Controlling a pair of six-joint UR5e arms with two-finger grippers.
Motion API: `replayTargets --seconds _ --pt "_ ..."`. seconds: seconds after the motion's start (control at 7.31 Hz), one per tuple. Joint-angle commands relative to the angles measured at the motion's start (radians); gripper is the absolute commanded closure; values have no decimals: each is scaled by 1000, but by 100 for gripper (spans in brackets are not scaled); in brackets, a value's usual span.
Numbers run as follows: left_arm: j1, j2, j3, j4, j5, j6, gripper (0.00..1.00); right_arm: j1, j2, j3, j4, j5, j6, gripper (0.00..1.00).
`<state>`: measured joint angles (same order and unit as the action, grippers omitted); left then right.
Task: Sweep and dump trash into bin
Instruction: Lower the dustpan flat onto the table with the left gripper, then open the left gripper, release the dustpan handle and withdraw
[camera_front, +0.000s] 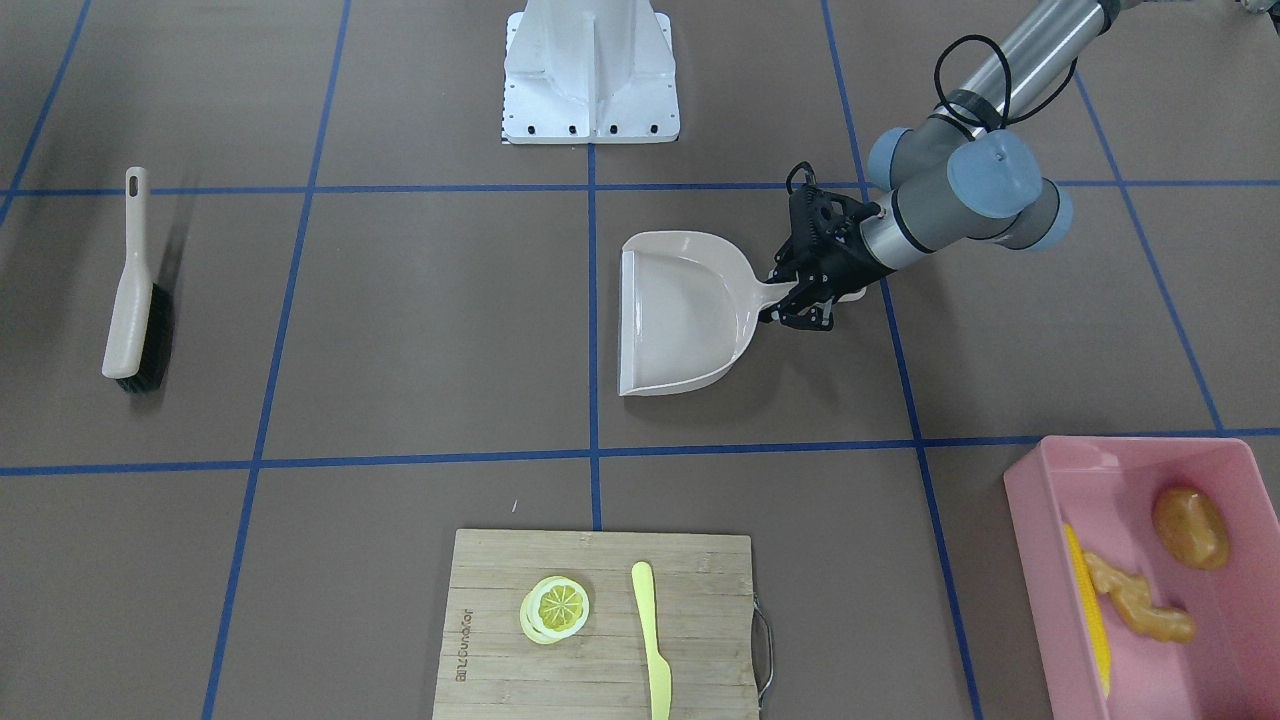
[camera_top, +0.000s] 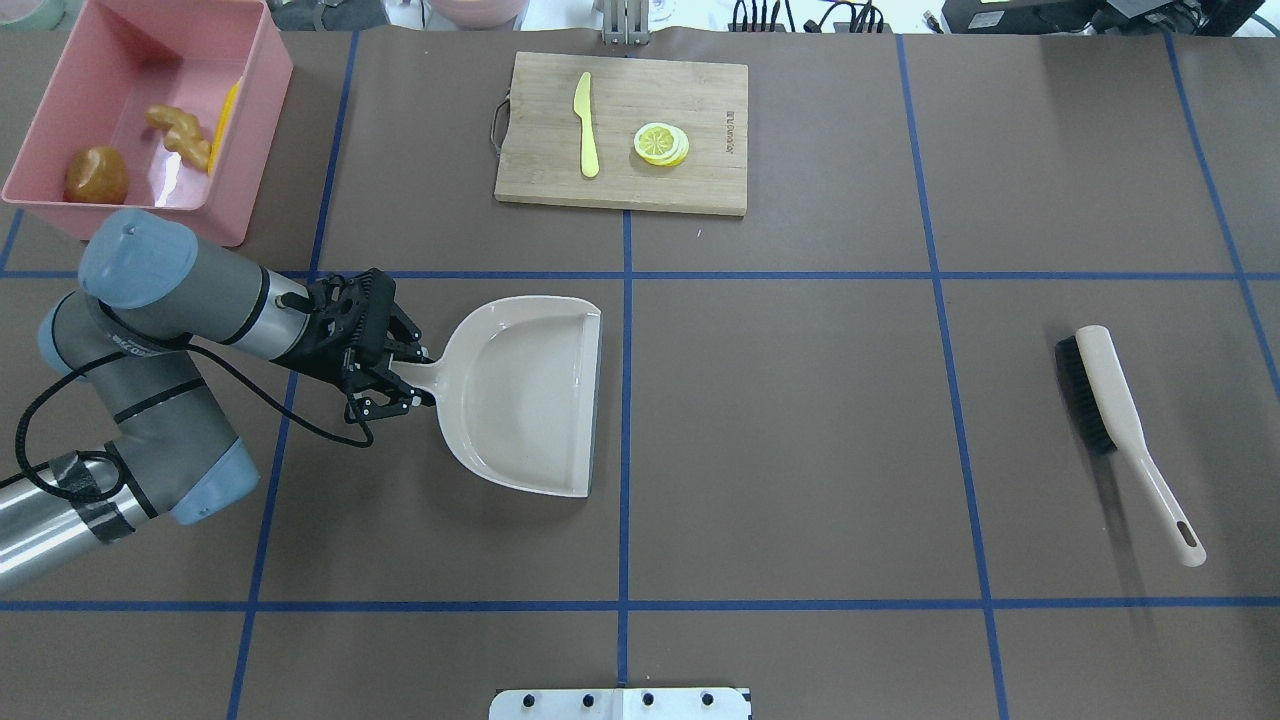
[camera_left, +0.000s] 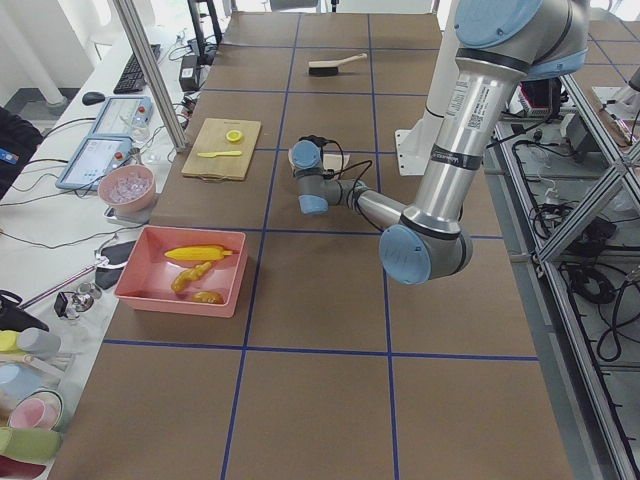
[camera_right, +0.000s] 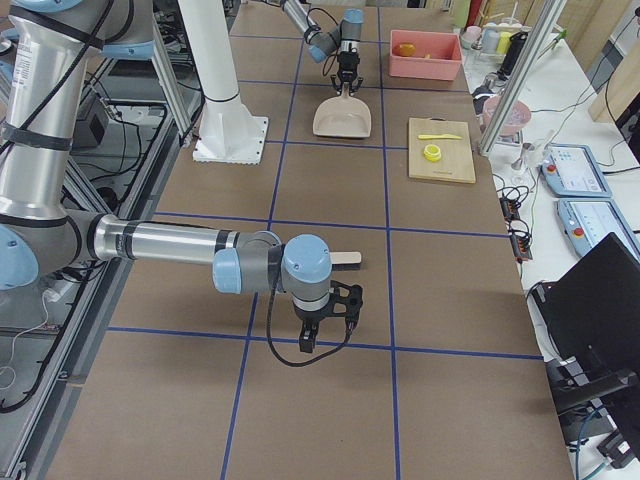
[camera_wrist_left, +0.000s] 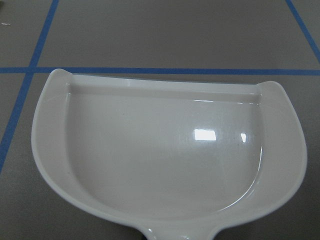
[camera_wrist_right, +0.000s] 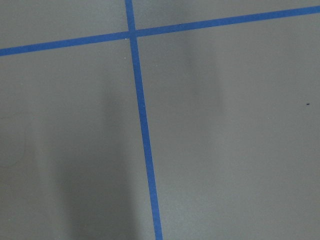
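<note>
Dustpan (camera_top: 525, 395) lies flat on the tabletop, its job done, we judge: trash (camera_top: 180, 137) sits in far-left bin (camera_top: 160, 225). Left pincer (camera_top: 418, 378) straddles the handle, still gripping it; right pincer (camera_right: 328, 322): cannot tell.

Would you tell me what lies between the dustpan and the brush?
The stretch between the dustpan and the brush is bare table, crossed only by blue tape lines; the overhead view shows it.

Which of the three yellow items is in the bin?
Corn cob, along a wall of the pink bin; lemon slice and knife sit on the cutting board.
</note>
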<state>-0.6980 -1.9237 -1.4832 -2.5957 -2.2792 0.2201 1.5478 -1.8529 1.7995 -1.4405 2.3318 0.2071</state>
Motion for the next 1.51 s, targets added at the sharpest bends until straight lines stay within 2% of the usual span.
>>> replayTargets --seconds 0.0,0.27,0.82,0.96,1.09,1.37 --pt "0 -1 8 0 3 13 34 0 0 1 2 -3 0 0" --pt "-1 2 -5 2 3 7 3 0 -2 3 -1 1 0 0" --pt "-76 103 -184 17 4 -2 2 0 4 4 2 4 0 0" --pt "-112 118 -198 78 12 1 2 0 4 4 2 3 0 0" --pt "-135 117 -218 177 117 2 2 0 7 6 3 6 0 0" --pt "-167 117 -276 281 492 1 2 0 7 7 3 7 2 0"
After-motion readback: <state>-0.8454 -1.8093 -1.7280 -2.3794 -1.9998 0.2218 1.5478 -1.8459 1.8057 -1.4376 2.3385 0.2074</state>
